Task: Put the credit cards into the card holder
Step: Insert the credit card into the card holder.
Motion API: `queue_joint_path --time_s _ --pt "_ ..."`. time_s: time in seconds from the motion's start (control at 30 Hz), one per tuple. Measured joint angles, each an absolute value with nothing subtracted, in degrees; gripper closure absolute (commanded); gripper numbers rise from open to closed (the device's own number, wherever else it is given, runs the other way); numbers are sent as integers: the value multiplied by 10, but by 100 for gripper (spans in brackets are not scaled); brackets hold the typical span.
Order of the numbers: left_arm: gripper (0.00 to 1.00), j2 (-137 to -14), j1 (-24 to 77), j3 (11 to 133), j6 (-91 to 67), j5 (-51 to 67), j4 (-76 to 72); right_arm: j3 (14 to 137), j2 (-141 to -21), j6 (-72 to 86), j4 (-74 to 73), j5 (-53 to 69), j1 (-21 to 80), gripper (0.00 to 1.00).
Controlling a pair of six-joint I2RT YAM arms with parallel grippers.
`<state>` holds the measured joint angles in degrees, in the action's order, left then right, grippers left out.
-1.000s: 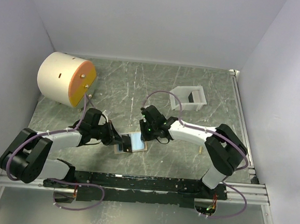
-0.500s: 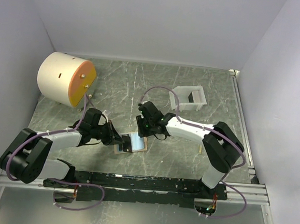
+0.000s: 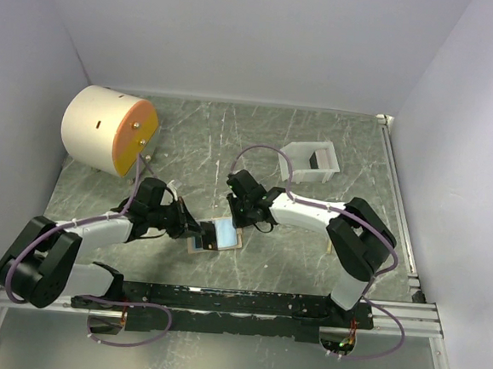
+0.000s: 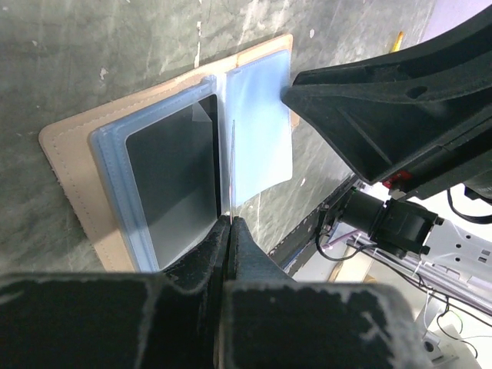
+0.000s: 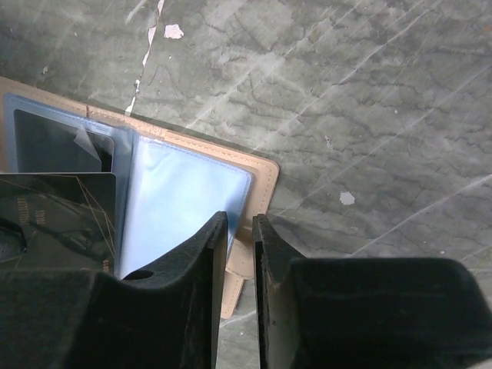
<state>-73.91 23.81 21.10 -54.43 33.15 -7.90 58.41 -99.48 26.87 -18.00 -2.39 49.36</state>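
The tan card holder lies open on the table, pale blue pockets up. One dark credit card sits in its left pocket. My left gripper is shut on a second credit card, which stands on edge over the fold and shows as a thin line in the left wrist view. From the right side, my right gripper reaches low over the holder's edge by the snap tab. Its jaws stand a narrow gap apart, with nothing seen between them.
A big cream cylinder with an orange face lies at the back left. A white tray stands at the back right. A small tan piece lies near the right arm. Walls close in both sides, and a black rail runs along the near edge.
The right gripper has shifted a little left and back along the holder's right edge. The left gripper, its card and the holder have not moved.
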Motion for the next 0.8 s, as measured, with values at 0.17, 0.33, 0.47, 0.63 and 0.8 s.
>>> queue_joint_path --time_s 0.17,0.33,0.47,0.63,0.8 --pt "93 -730 238 211 -543 332 -72 584 -995 269 -180 -24 494 82" --pt "93 -733 238 211 -539 334 -73 584 -995 267 -180 -24 494 82" --pt "93 -745 238 211 -538 339 -76 584 -995 267 -180 -24 494 82" --pt "93 -761 238 213 -531 342 -78 584 -995 265 -180 -24 494 82" --pt "93 -784 238 218 -527 352 -90 584 -995 263 -180 -26 494 83"
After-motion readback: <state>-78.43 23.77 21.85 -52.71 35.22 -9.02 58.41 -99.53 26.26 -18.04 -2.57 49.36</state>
